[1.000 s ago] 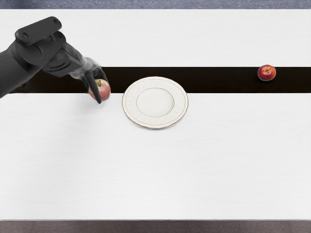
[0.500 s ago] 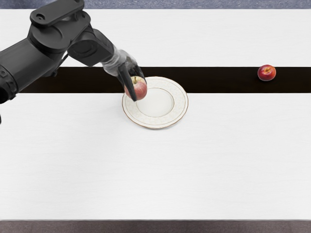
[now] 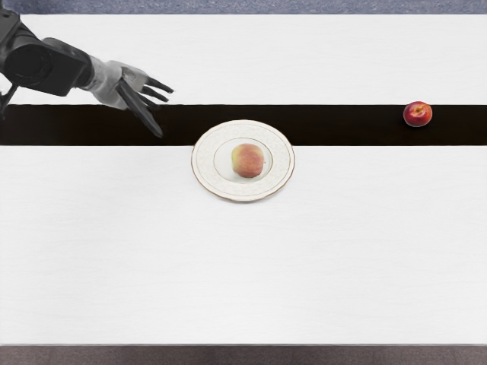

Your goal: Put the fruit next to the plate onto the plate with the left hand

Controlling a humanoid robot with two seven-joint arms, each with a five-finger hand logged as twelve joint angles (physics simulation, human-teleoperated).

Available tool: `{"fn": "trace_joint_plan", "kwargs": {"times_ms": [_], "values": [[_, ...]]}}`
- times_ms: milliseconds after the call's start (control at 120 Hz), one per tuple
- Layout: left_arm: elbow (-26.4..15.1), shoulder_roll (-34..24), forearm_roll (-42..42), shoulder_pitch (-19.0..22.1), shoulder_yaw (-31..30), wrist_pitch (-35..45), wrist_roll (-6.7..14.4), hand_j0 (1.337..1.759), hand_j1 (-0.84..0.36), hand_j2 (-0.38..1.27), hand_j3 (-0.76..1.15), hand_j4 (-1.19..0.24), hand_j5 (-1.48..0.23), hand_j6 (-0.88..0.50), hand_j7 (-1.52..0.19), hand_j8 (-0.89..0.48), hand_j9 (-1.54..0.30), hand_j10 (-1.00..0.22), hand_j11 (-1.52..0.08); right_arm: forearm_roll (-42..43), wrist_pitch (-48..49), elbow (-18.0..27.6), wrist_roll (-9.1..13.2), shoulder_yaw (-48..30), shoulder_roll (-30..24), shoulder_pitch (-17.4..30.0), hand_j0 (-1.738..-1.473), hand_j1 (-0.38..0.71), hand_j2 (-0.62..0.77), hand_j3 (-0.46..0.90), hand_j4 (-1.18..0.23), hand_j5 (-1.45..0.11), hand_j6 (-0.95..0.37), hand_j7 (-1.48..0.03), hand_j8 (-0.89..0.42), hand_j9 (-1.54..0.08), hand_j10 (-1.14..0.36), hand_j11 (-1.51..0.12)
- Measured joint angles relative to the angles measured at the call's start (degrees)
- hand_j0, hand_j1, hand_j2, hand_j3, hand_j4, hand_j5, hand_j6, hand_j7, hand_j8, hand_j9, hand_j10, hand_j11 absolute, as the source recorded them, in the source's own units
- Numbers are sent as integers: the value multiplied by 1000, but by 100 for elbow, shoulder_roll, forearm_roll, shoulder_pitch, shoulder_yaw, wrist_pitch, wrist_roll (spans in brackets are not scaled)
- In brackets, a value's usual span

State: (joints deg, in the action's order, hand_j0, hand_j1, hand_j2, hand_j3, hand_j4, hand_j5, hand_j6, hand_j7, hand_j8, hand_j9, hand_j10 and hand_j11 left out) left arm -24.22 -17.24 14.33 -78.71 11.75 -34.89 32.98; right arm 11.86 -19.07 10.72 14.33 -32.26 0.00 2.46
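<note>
A white surface [image 3: 243, 266] fills almost the whole view, seen from above at a slant. A dark band [image 3: 342, 125] runs straight across it from left to right, a little beyond the middle.

A round white plate [image 3: 283, 161] with a thin gold edge sits at the centre, its far half over the dark band and its near half on the white. The fruit [image 3: 248, 160], yellowish with a red blush, lies in the plate's well, touching nothing else.

A second red fruit [image 3: 418, 114] rests on the dark band far off to the right, well apart from the plate. Nothing stands right beside the plate on either side.

The left hand [image 3: 129, 87] hangs at the far left, up and away from the plate, its black arm coming in from the upper left corner. Its fingers [image 3: 141, 112] are spread wide and hold nothing; the longest points down toward the band.

Past the far edge of the surface runs a thin blue-grey strip, and a dull brown strip lies along the near edge.
</note>
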Motion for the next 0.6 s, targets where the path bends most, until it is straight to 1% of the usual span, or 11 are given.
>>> {"fn": "trace_joint_plan", "kwargs": {"times_ms": [150, 200, 250, 325, 517, 600], "values": [[-9, -864, -105, 712, 788, -9, -1, 1658, 303, 13, 0, -40, -62, -32, -63, -32, -62, -43, -61, 0, 0, 0, 0, 0, 0, 0, -1658, -349, 0, 0, 0, 0, 0, 0, 0, 0, 0, 0], [-10, -1137, -233, 940, 914, -11, -1, 1658, 308, 11, 0, -35, -54, -28, -54, -29, -54, -37, -54, 0, 0, 0, 0, 0, 0, 0, -1658, -349, 0, 0, 0, 0, 0, 0, 0, 0, 0, 0], [-8, -1386, -369, 1077, 990, -12, 1, 1658, 312, 9, 0, -31, -48, -26, -48, -26, -48, -33, -47, 0, 0, 0, 0, 0, 0, 0, -1658, -349, 0, 0, 0, 0, 0, 0, 0, 0, 0, 0], [-3, -1505, -537, 1334, 1060, -13, 6, 1658, 316, 8, 0, -27, -41, -23, -41, -23, -41, -28, -41, 1, 0, 0, 0, 0, 0, 0, -1658, -349, 0, 0, 0, 0, 0, 0, 0, 0, 0, 0], [-5, -1763, -901, 1429, 1151, -14, 10, 1658, 323, 5, 0, -21, -30, -20, -31, -20, -31, -22, -30, 0, 0, 0, 0, 0, 0, 0, -1658, -349, 0, 0, 0, 0, 0, 0, 0, 0, 0, 0], [-80, -1845, -1017, 1457, 1160, -13, 10, 1658, 324, 4, 0, -20, -28, -19, -28, -19, -28, -20, -28, 0, 0, 0, 0, 0, 0, 0, -1658, -349, 0, 0, 0, 0, 0, 0, 0, 0, 0, 0]]}}
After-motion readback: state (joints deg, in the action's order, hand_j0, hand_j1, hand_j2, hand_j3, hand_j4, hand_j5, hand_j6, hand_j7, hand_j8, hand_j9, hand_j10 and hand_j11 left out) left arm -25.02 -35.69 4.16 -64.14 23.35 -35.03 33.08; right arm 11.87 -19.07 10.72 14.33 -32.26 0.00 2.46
